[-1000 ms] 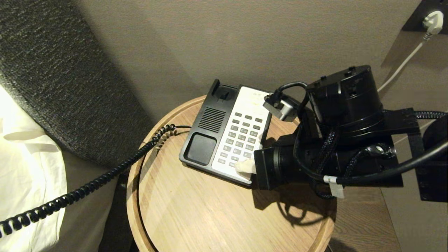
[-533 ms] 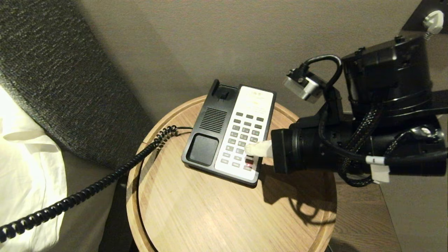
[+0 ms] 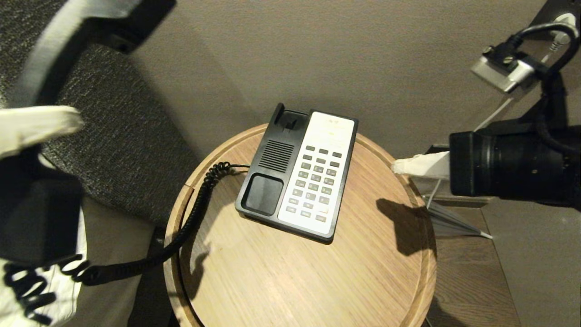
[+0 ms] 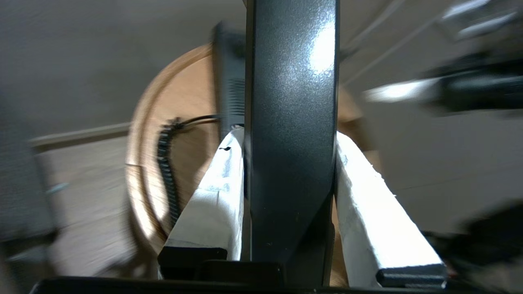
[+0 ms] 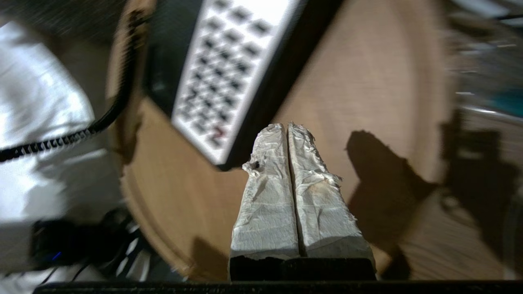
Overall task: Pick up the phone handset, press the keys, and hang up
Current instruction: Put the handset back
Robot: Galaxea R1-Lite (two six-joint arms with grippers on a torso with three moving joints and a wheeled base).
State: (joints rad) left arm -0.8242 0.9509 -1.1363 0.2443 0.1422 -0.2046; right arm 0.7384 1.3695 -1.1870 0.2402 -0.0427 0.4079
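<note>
The black phone handset [image 4: 292, 122] is clamped between the white-wrapped fingers [image 4: 216, 196] of my left gripper [image 4: 288, 134], held in the air left of the table. In the head view its dark end [image 3: 38, 218] shows at the left edge, with one white finger [image 3: 36, 125] above it. Its coiled cord [image 3: 190, 218] hangs over the table rim to the black-and-white phone base [image 3: 299, 175], whose cradle [image 3: 263, 193] is empty. My right gripper [image 3: 411, 165] hovers at the table's right edge, shut and holding nothing, clear of the keypad [image 3: 317, 177]. Its closed fingertips [image 5: 273, 134] show in the right wrist view.
The phone stands on a round wooden side table [image 3: 295, 272] with a raised rim. A dark upholstered headboard [image 3: 118, 136] and white bedding [image 5: 41, 102] lie to the left. A wall plug [image 3: 563, 20] is at the upper right.
The right gripper has lifted off the keypad and pulled back to the right, past the table edge. The left gripper with the handset has come into the head view, and the cord now droops.
</note>
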